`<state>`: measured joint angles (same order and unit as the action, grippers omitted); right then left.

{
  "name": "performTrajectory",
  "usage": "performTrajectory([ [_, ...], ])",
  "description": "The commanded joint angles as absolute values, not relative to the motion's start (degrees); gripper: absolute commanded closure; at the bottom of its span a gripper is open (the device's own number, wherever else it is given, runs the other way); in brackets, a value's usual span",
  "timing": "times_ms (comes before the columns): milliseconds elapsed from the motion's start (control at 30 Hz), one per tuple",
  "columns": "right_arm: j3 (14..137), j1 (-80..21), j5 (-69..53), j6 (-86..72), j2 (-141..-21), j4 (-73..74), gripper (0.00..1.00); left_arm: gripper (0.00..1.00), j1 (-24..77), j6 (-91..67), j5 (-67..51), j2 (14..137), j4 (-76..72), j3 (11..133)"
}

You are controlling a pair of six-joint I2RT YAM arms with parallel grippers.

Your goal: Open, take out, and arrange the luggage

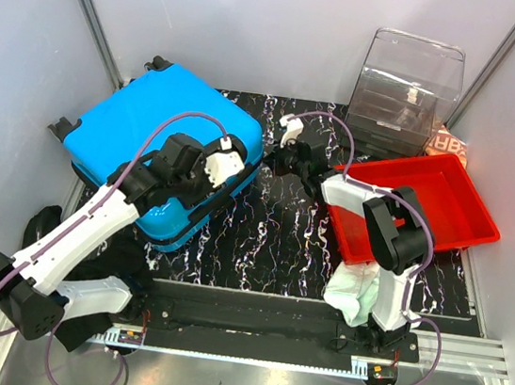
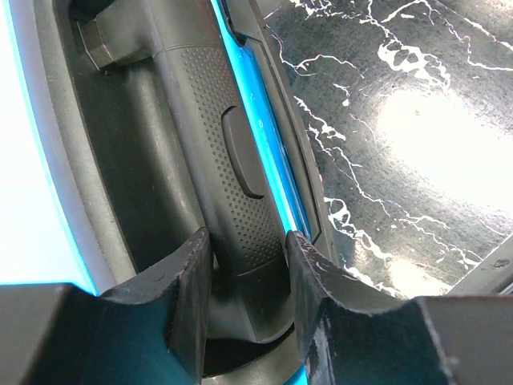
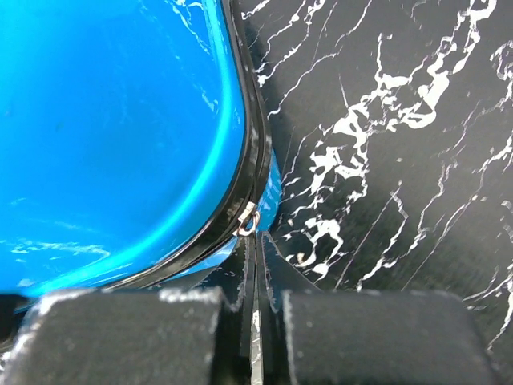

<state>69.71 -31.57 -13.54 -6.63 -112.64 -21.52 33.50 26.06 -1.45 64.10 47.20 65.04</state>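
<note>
Rt of luggage (image 1: 142,135), apart: red tray (image 1: 460,202), clear box (image 1: 409,84) behind.

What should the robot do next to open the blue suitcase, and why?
Probably the right gripper should drag the zipper pull along the seam of the luggage. It pinches that pull, the shell looks closed, and the left gripper clamps the handle steady.

I'm looking at the luggage (image 1: 141,139), a bright blue hard shell, lying flat and closed at the far left, turned at an angle; wheels (image 1: 62,125) pointing far-left, black textured handle (image 2: 228,160) facing right, small metal zip pull (image 3: 247,218) sitting at the right corner
</note>
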Motion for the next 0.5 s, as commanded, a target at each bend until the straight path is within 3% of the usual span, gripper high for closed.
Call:
performTrajectory([
  [0, 75.58, -28.92, -11.69, -0.27, -114.17, -23.46, 1.0, 1.0, 33.4, 31.11, -4.04, 60.38, 56.42, 64.51],
  [467, 89.46, -26.54, -26.89, 9.41, -124.09, -27.51, 1.0, 1.0, 33.4, 32.96, -4.31, 58.54, 56.69, 63.11],
])
